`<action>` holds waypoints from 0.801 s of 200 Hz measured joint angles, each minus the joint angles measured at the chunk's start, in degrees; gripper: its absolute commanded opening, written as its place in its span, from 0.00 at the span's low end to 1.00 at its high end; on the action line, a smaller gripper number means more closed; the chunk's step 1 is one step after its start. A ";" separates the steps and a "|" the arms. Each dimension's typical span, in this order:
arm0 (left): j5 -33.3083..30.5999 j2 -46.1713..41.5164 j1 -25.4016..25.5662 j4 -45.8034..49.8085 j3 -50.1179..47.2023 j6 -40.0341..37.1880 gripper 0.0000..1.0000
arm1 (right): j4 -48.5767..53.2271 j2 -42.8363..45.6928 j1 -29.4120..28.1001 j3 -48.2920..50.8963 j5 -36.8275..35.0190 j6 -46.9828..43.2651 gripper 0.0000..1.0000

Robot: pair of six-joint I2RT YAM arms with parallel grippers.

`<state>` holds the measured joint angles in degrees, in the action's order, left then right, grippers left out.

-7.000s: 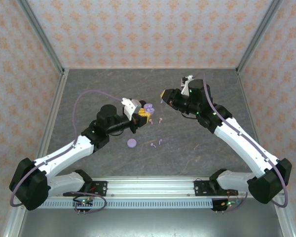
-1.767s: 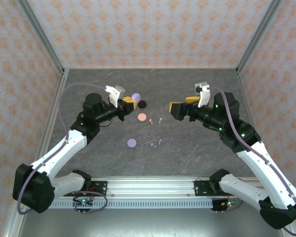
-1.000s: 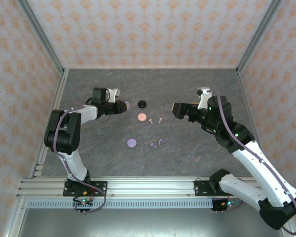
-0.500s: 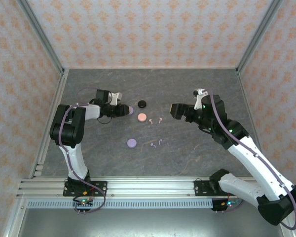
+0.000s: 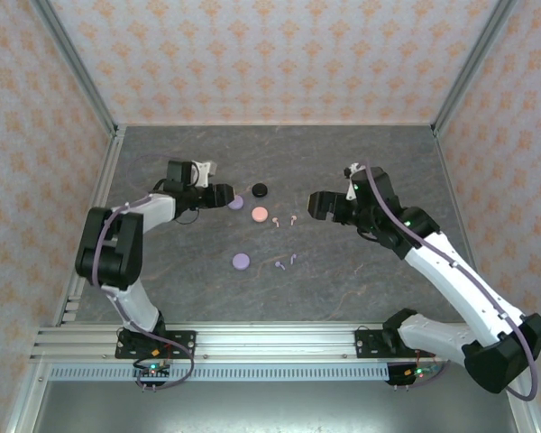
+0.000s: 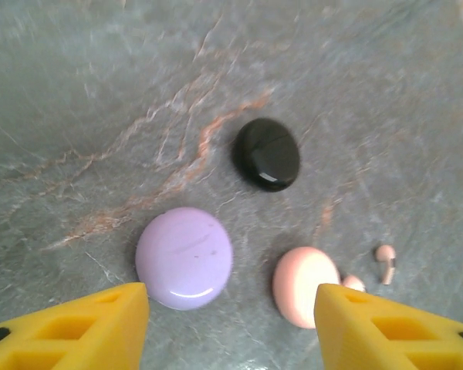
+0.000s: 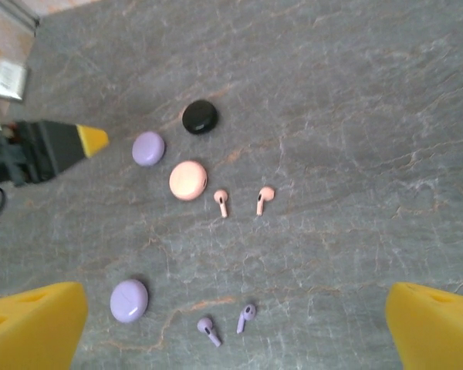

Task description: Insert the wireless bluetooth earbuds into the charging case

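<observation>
Two pink earbuds (image 7: 221, 202) (image 7: 264, 198) lie just right of a closed pink case (image 7: 188, 180). Two lavender earbuds (image 7: 208, 331) (image 7: 246, 316) lie nearer, right of a closed lavender case (image 7: 129, 300). A second closed lavender case (image 6: 184, 257) sits on the table just ahead of my left gripper (image 5: 224, 195), which is open and holds nothing. A closed black case (image 6: 266, 153) lies beyond it. My right gripper (image 5: 317, 205) hangs open above the table, right of the pink earbuds (image 5: 293, 218), with nothing between its yellow fingers (image 7: 31, 327).
The grey stone-patterned table (image 5: 361, 289) is walled by patterned panels with metal posts (image 5: 104, 117) at the back corners. A rail (image 5: 270, 338) runs along the near edge. The left arm's purple cable (image 5: 117, 225) loops along that arm.
The left gripper came down to the table left of the black case and let go of the closed lavender case. The right gripper drifted slightly right and lower.
</observation>
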<state>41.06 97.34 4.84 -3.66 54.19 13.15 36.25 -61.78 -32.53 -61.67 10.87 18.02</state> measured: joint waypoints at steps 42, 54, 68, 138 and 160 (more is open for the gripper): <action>-4.87 -14.75 0.00 -0.39 -4.94 1.38 0.69 | 0.81 -7.65 -8.70 -0.96 -2.67 -0.02 1.00; -7.06 -19.08 0.00 -0.04 -6.23 1.97 0.73 | 1.07 -11.47 -11.61 -2.25 -3.43 -0.09 0.98; -9.62 -23.56 0.00 0.46 -7.23 2.45 0.78 | 1.44 -16.17 -14.86 -4.28 -3.85 -0.48 0.97; -23.74 -39.74 -0.74 7.41 -9.81 3.48 0.91 | 9.51 -45.48 -30.16 -26.38 -5.81 -8.13 0.90; -26.60 -42.10 -0.90 9.46 -10.58 3.43 0.92 | 11.67 -51.84 -31.91 -30.84 -6.43 -11.04 0.90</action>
<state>14.46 55.24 3.95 5.80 43.62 16.58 47.92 -113.62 -64.45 -92.51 4.45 6.98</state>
